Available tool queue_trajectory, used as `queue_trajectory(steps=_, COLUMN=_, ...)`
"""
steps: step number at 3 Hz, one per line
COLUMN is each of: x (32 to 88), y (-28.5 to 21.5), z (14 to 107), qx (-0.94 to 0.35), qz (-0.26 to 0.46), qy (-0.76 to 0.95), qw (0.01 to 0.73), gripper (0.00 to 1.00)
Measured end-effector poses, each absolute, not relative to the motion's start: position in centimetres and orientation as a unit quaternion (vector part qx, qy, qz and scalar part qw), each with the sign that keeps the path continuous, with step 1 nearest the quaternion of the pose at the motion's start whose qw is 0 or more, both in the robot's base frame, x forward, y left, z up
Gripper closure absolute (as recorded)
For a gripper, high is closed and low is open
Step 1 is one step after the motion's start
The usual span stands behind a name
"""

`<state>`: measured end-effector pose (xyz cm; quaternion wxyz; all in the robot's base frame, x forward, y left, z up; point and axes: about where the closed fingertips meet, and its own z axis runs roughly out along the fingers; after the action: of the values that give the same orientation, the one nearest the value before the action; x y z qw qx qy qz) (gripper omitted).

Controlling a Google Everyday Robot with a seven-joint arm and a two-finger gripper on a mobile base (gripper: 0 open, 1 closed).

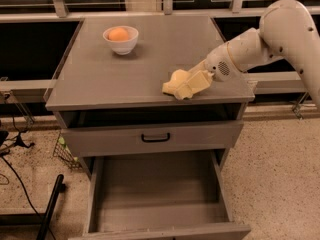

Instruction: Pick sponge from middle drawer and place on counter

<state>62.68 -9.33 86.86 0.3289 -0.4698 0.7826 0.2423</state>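
Speckled pale floor [280,174] runs under a grey cabinet that stands before dark windows [30,49]. The white arm [280,29] comes in from the upper right and slopes down to the cabinet's top. The counter [125,69] is a flat grey slab with a thin overhanging edge. Below it, the middle drawer [160,194] is pulled far out toward the camera, and its low side walls show. Above that drawer sits a shut drawer front [115,141] with a black handle [155,137].

A white bowl [120,41] stands near the counter's back left, well apart from the arm, with an orange [118,33] in it. The gripper [190,86] is low over the counter's front right part, pointing left. The sponge [172,82] is at its tip, on the counter near the front edge. Sponge and gripper merge into one pale yellow mass, so I cannot tell whether the gripper grips it or has let go.
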Motion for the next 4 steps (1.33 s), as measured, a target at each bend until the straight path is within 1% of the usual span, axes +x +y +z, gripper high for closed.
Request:
queue_trajectory(steps=1, x=65.2, y=-10.5, z=84.1, qx=-0.47, qz=0.2, qy=0.793, qw=0.332, gripper=1.0)
queue_trajectory(steps=2, x=65.2, y=-10.5, z=84.1, qx=-0.47, qz=0.2, qy=0.793, qw=0.332, gripper=1.0)
queue_trajectory(steps=4, x=66.6, y=-10.9, z=85.1, qx=-0.484, qz=0.159, qy=0.777, qw=0.371, gripper=1.0)
